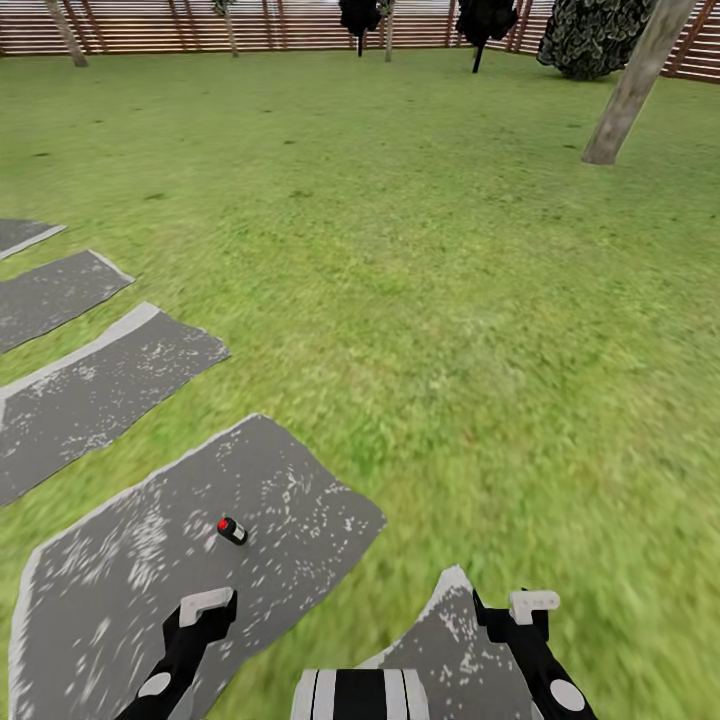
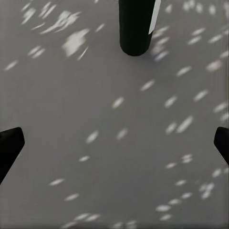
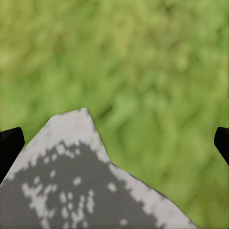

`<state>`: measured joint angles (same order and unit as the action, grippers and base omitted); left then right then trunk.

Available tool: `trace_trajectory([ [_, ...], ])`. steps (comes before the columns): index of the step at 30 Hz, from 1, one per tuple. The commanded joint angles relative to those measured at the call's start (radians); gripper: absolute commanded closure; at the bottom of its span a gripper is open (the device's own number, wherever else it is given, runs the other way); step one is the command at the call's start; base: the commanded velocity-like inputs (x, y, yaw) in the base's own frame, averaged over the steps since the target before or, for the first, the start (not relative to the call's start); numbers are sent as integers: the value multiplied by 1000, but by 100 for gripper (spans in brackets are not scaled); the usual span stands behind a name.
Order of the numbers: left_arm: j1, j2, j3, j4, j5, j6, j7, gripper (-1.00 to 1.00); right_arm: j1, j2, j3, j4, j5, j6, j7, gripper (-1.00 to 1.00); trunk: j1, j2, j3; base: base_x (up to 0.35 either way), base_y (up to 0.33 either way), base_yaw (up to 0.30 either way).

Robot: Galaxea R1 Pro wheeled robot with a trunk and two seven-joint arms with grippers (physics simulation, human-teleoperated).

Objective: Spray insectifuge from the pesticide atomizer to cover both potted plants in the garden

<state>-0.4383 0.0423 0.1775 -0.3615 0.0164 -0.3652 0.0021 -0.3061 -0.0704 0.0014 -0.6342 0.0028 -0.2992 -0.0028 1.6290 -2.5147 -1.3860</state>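
Observation:
I am in the garden, with green lawn [image 1: 420, 250] ahead. The two potted plants are out of view. My left gripper [image 1: 205, 608] hangs low over a grey speckled stepping slab [image 1: 150, 560], and its fingers stand wide apart in the left wrist view [image 2: 114, 143], nothing between them. My right gripper [image 1: 530, 605] is open too, over the pointed corner of another slab [image 3: 71, 181] and grass [image 3: 143, 57]. The pesticide atomizer, a small black cylinder with a red end [image 1: 231, 530], lies on the slab just ahead of the left gripper.
More stepping slabs [image 1: 90, 390] run off to the left. A leaning tree trunk [image 1: 635, 85] stands far right. A brown slatted fence [image 1: 300, 25] with dark trees [image 1: 485, 20] and a mottled bush [image 1: 590, 35] closes the far end. The pesticide atomizer [image 2: 136, 26] shows near the left gripper.

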Motion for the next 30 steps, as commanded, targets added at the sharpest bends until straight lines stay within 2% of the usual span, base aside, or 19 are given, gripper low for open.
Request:
trace_trajectory([
  [1, 0, 0, 1, 1, 2, -3, 0, -100, 0, 0, 0, 1, 0, -3, 0, -100, 0, 0, -1, 79, 0, 4],
  [16, 3, -1, 0, 3, 2, -38, -1, -100, 0, 0, 0, 1, 0, -3, 1, -100, 0, 0, -1, 112, 0, 0],
  [30, 3, -1, 0, 3, 2, -40, -1, -100, 0, 0, 0, 1, 0, -3, 1, -100, 0, 0, -1, 82, -19, 0],
])
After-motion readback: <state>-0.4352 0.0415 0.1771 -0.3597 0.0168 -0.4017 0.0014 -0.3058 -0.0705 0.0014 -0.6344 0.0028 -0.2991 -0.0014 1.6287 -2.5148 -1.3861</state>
